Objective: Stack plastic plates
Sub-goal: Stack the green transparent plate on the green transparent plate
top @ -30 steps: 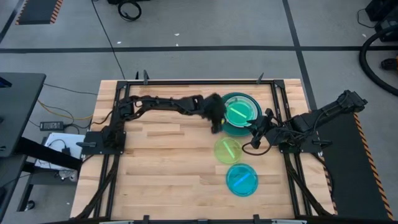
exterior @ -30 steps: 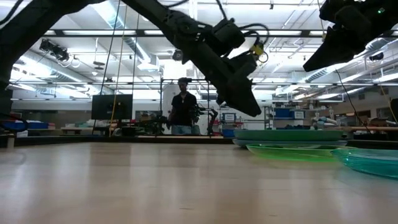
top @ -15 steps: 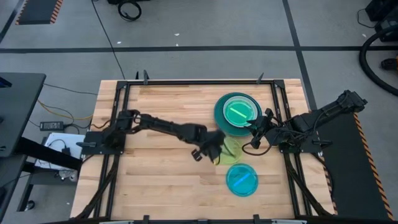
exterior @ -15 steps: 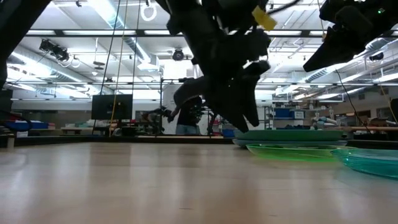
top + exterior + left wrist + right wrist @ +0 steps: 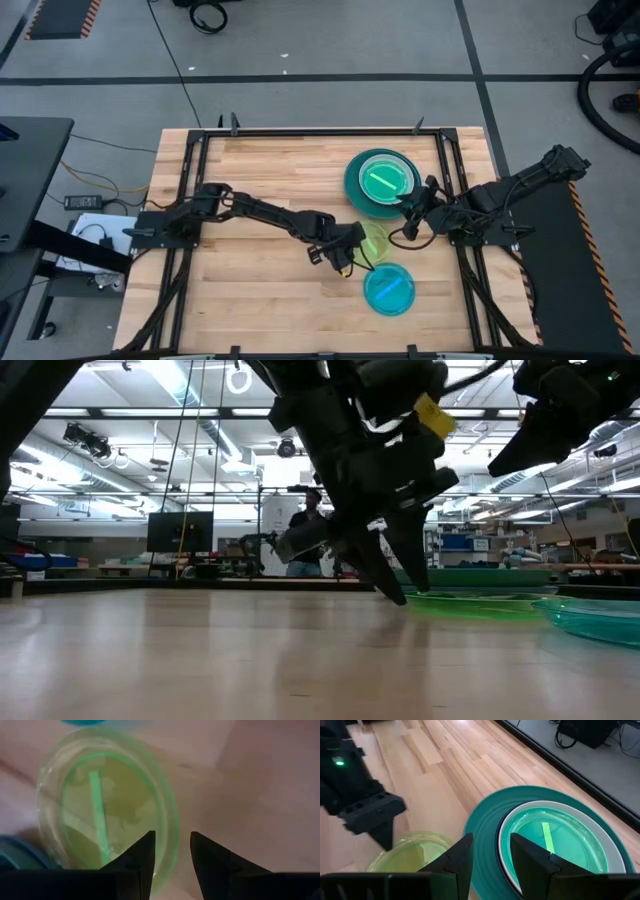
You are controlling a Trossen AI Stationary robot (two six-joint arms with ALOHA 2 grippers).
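Note:
A small lime translucent plate [image 5: 372, 240] lies flat on the table between the stack and a small cyan plate [image 5: 388, 290]. The stack [image 5: 383, 180] has a large teal plate at the bottom, a white one on it and a small green translucent one on top. My left gripper [image 5: 352, 258] is open and low at the lime plate's left rim [image 5: 170, 820], one finger over the plate's inside and one outside it. My right gripper [image 5: 490, 840] is open and waits above the teal plate's right side. My left gripper [image 5: 172, 834] comes from above, slanting from the table's left, with its open fingers astride the lime plate's rim [image 5: 172, 845]. I cannot tell whether a finger touches the rim. The plate [image 5: 470, 603] lies flat on the table.
The cyan plate [image 5: 595, 618] sits near the table's near right part. A black frame [image 5: 300, 131] runs round the wooden top. The table's left half is bare wood. A person [image 5: 312, 535] stands in the room far behind the table.
My left gripper has swung from beside the stack toward the table's near edge and come down to the lime plate's left rim, nearly to the tabletop. No plate has moved. My right arm has kept still.

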